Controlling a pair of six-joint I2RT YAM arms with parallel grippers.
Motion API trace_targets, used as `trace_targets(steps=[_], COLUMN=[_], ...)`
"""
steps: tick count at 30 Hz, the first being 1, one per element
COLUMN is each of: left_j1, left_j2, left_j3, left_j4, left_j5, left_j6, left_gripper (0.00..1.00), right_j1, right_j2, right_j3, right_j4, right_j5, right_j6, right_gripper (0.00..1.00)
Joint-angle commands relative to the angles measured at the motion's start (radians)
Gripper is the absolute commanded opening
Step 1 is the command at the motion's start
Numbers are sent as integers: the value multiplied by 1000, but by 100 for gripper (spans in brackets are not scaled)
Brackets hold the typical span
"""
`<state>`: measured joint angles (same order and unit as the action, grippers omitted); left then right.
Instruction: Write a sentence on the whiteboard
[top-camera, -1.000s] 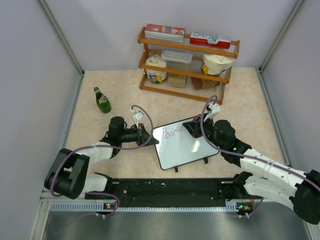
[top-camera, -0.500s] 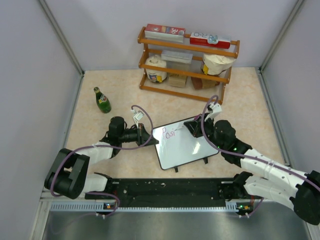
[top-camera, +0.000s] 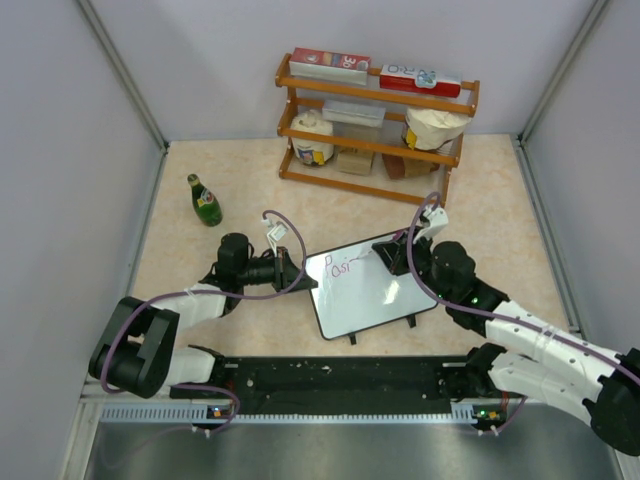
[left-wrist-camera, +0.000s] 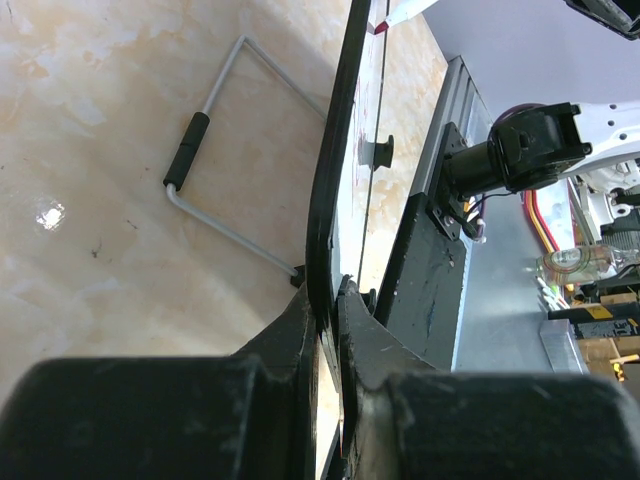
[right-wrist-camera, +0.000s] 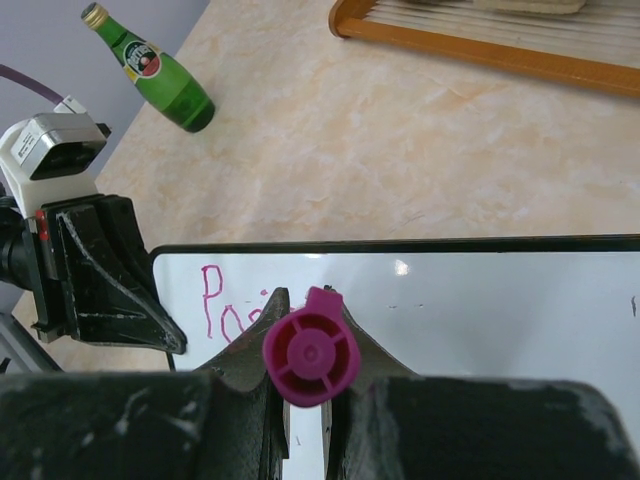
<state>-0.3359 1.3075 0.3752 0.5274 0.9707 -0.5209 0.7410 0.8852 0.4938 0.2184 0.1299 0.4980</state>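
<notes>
- I see a beige marbled tabletop (top-camera: 480, 200).
- Black-framed white whiteboard (top-camera: 370, 295): long axis left-right, right end farther.
- Purple-pink sentence (top-camera: 342, 268) reads "Posi".
- Left gripper (left-wrist-camera: 330, 300) clamps its edge; right gripper (top-camera: 395, 255) grips magenta marker (right-wrist-camera: 310, 358).

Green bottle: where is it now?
Top view: the green bottle stands at far left, left of the wooden rack and beyond the left gripper.

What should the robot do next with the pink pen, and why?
Probably slide the marker a little along the line and write the next letter. The right gripper is shut on it over the whiteboard, the sentence has only a few pink letters, and the left gripper clamps the board's edge.
</notes>
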Motion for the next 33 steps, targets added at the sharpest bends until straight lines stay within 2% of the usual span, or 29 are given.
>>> trace_targets(steps=[1,18,33], left_j1=[-5,-5,-5], left_j2=[21,18,15], left_j3=[1,1,1], left_j4=[-20,-18,-21], left_j5=[-64,-64,-66], left_j6=[90,90,91], left_gripper=[0,0,0], right_j1=[-9,-8,-8], right_j2=[-20,50,8], right_j3=[38,71,2], right_j4=[56,84,35], right_j5=[-12,-24,-27], right_j6=[-7,2,7], right_gripper=[0,0,0])
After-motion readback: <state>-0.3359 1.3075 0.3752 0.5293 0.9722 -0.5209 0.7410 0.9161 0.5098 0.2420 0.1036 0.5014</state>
